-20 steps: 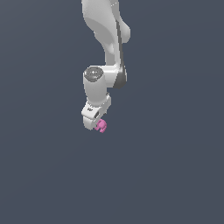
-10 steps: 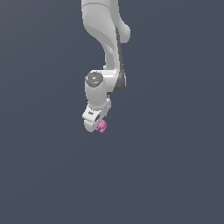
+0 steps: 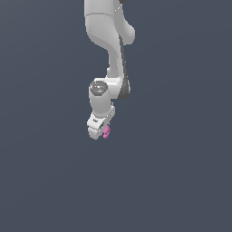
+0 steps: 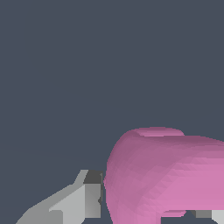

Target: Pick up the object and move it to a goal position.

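Note:
The object is a tiny bright pink lump tucked at the tip of my white gripper in the exterior view, near the picture's middle. In the wrist view the pink object fills much of the picture as a rounded mass, with a grey finger at its side and a sliver of the other finger at the edge. My gripper is open around the object. The white arm reaches down from above. No goal marker shows.
Only a uniform dark grey-blue background surrounds the arm in both views, with no other objects, edges or containers in sight.
The arm and gripper have come down slightly to the pink object, the wrist turning a little; the object is between the open fingers, not yet held.

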